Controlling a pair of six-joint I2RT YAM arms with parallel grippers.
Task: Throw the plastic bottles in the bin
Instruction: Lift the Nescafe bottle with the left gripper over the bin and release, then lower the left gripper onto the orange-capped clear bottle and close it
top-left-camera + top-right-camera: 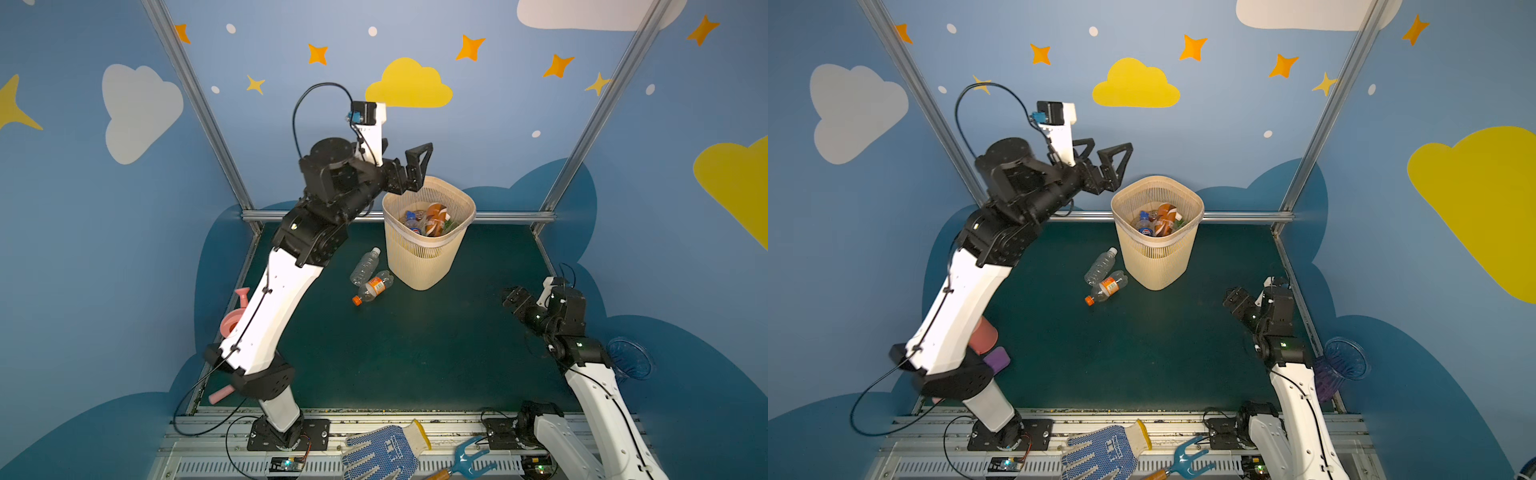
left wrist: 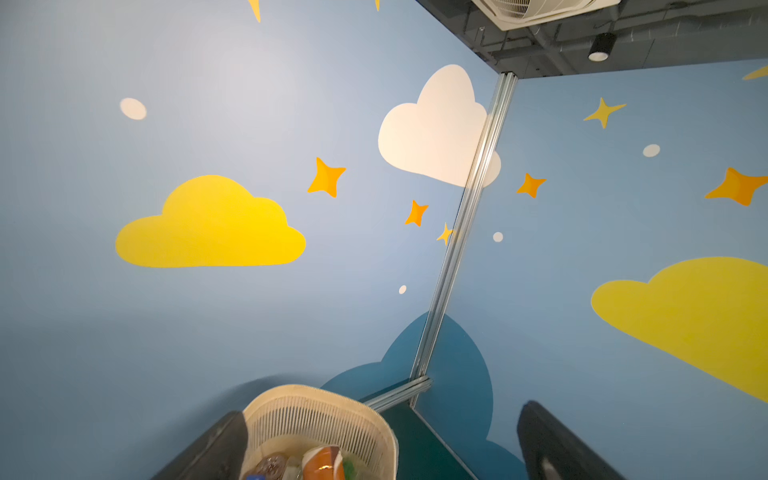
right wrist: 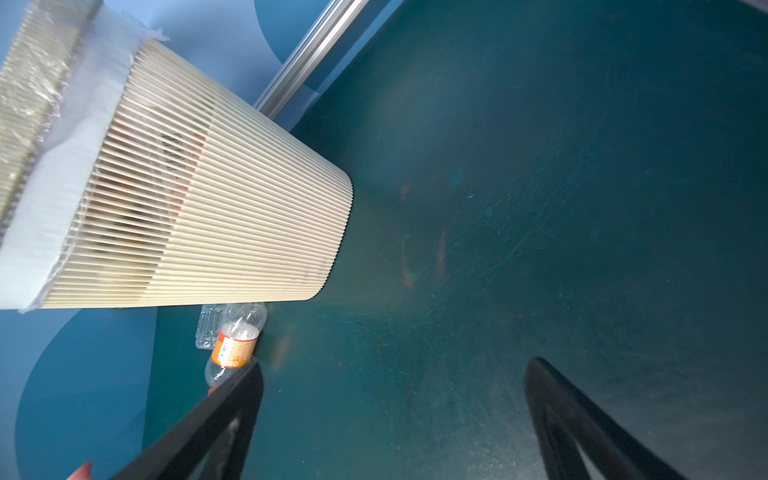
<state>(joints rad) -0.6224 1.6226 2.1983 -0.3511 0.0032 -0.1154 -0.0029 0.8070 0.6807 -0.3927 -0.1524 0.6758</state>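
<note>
The left jaws and right jaws both gaped wide and empty, the left hanging above the bin (image 1: 419, 262) at its 10 o'clock rim. Two plastic bottles (image 1: 365, 268) lay on the worktop (image 1: 415, 353) at the bin's 8 o'clock. The orange-capped bottle (image 1: 374, 287), its long axis running 8-to-2, sat at 9 o'clock from the right jaws.

How my cameras sit
Both top views look down from high; left wrist faces the walls (image 2: 249, 332), right wrist hugs the mat (image 3: 540, 208); all share the bin (image 1: 419, 266).

A dotted glove (image 1: 382, 455) lies beside a blue fork (image 1: 467, 459) (on the front rail (image 1: 365, 426)).
</note>
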